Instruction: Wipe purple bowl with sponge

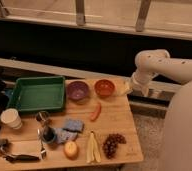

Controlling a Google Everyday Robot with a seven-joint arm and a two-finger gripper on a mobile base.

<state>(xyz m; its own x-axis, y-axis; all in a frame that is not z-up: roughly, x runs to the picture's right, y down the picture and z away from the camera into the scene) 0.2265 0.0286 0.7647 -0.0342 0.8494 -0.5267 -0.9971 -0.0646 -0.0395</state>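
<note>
- Gripper at far right edge of table, just right of orange bowl; fingers spread, nothing held.
- Purple bowl upright on far side of table, between green tray on its left and orange bowl on its right.
- Sponge flat near table middle, nearer than purple bowl, touching paler rag.
- Red pepper lies right of sponge.
- Near edge: round fruit, banana, grapes.
- White cup at left.
</note>
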